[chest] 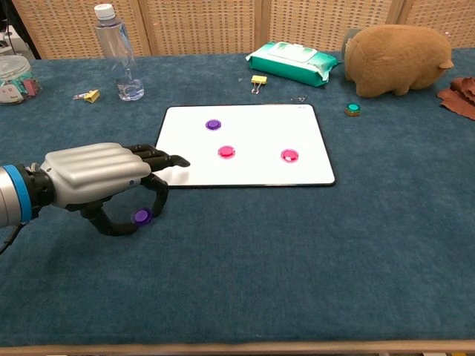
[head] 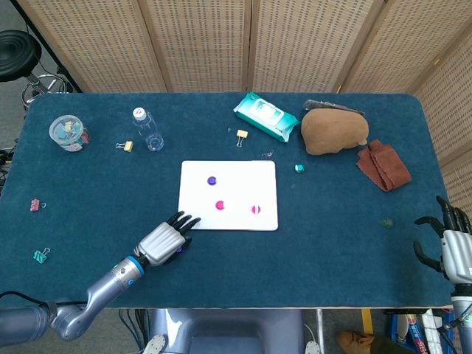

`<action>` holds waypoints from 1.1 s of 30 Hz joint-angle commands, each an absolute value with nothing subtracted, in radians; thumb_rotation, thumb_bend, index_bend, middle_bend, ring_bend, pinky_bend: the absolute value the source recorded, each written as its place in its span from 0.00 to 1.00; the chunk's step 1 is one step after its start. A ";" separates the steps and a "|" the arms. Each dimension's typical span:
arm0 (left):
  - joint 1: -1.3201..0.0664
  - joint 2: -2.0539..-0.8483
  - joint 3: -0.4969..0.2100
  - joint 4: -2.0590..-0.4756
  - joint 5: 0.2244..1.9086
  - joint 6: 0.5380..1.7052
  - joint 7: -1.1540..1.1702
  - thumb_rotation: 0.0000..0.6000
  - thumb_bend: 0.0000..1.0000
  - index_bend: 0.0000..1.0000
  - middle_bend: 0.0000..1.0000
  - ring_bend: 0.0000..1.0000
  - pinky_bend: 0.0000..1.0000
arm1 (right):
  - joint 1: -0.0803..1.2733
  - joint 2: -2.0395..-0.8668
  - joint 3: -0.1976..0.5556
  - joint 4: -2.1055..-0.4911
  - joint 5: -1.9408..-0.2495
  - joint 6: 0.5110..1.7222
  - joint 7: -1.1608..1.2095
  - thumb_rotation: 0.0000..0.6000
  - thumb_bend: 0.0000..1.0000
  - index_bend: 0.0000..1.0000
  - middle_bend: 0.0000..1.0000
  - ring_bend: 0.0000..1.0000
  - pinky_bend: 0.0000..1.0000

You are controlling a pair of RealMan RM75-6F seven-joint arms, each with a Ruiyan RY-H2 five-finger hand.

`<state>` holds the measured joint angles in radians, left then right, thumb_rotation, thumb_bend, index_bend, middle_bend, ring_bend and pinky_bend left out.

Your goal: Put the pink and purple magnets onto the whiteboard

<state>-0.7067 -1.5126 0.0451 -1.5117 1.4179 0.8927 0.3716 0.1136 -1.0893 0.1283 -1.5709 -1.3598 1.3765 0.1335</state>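
Note:
The whiteboard lies flat mid-table and carries a purple magnet and two pink magnets. A second purple magnet lies on the blue cloth just off the board's near left corner. My left hand hovers over it, thumb and a finger curved to either side of it, not closed on it; the other fingers reach over the board's edge. My right hand is held up at the far right edge with fingers spread, holding nothing.
A water bottle, a yellow clip, a green wipes pack, a brown plush, a green magnet and a brown cloth lie beyond the board. A jar stands far left.

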 commanded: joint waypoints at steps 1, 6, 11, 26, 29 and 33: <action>-0.707 -1.512 0.040 -1.516 1.416 0.895 0.374 1.00 0.34 0.55 0.00 0.00 0.00 | 0.114 -1.089 0.128 -1.571 -1.360 1.375 0.135 1.00 0.42 0.36 0.00 0.00 0.00; -0.711 -1.517 0.032 -1.516 1.406 0.888 0.386 1.00 0.35 0.56 0.00 0.00 0.00 | 0.114 -1.089 0.128 -1.572 -1.361 1.375 0.136 1.00 0.42 0.36 0.00 0.00 0.00; -0.712 -1.509 0.017 -1.523 1.396 0.893 0.385 1.00 0.36 0.57 0.00 0.00 0.00 | 0.113 -1.088 0.128 -1.571 -1.359 1.375 0.137 1.00 0.42 0.36 0.00 0.00 0.00; -0.847 -1.534 -0.193 -1.386 1.180 0.786 0.346 1.00 0.36 0.57 0.00 0.00 0.00 | 0.116 -1.088 0.128 -1.571 -1.359 1.370 0.137 1.00 0.42 0.36 0.00 0.00 0.00; -0.872 -1.556 -0.211 -1.338 1.156 0.766 0.341 1.00 0.36 0.57 0.00 0.00 0.00 | 0.117 -1.089 0.128 -1.570 -1.357 1.368 0.137 1.00 0.42 0.36 0.00 0.00 0.00; -0.907 -1.591 -0.234 -1.268 1.116 0.735 0.325 1.00 0.36 0.57 0.00 0.00 0.00 | 0.118 -1.090 0.130 -1.565 -1.351 1.364 0.138 1.00 0.42 0.36 0.00 0.00 0.00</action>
